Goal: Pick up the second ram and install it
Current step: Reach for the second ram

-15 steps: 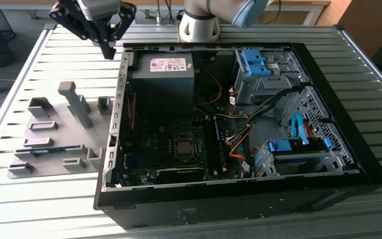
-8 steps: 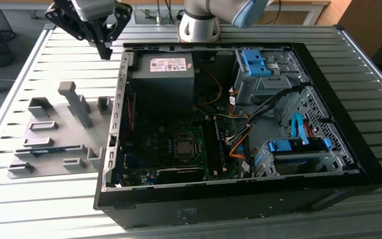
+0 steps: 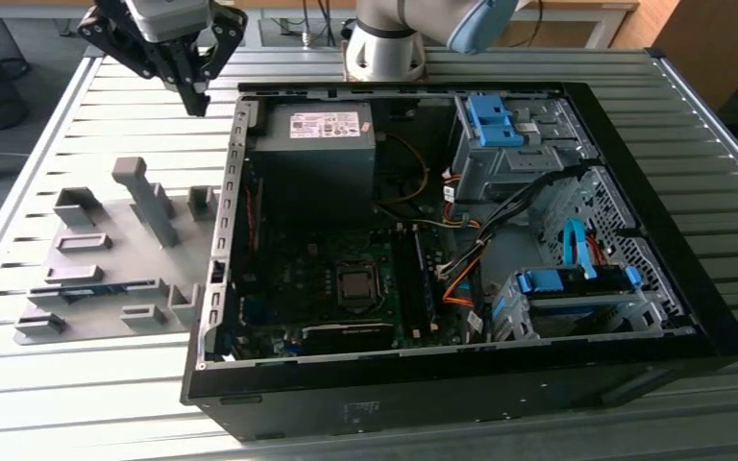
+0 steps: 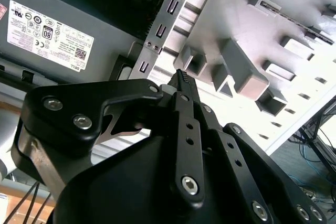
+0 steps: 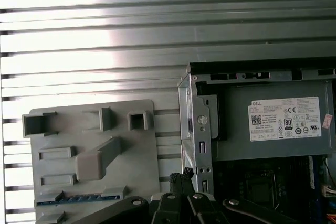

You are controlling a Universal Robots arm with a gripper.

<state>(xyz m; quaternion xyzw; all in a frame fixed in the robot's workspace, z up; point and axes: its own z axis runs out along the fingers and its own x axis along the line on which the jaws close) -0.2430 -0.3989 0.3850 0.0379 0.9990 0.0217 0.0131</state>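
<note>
**Gripper closed and empty, second ram lying in the holder plate**

Nearest in the exterior view is the black front of the open computer case (image 3: 472, 403), which lies on its side on the slatted metal table (image 3: 61, 403). Inside it the motherboard (image 3: 280, 288) faces up, with blue drive brackets (image 3: 575, 280) towards the exterior view's right.

On the exterior view's left of the case, just beside its wall, is the grey holder plate (image 3: 112, 261) with its raised blocks. The second ram (image 3: 103, 288) lies on edge in a long slot at the nearer part of that plate. It reads as a thin blue-green strip in the first wrist view (image 5: 79, 199) and as a dark strip in the second wrist view (image 4: 292, 16).

Farther back, the grey power supply (image 3: 311, 154) with its white label fills the far corner of the case.

Beyond the far edge of the plate and near that corner, the gripper (image 3: 196, 101) hangs above the table. Its black fingertips are pressed together with nothing between them, as both wrist views also show (image 4: 181, 77) (image 5: 184, 174). It is well apart from the ram.

Behind it stands the arm's pale base (image 3: 388, 48).
</note>
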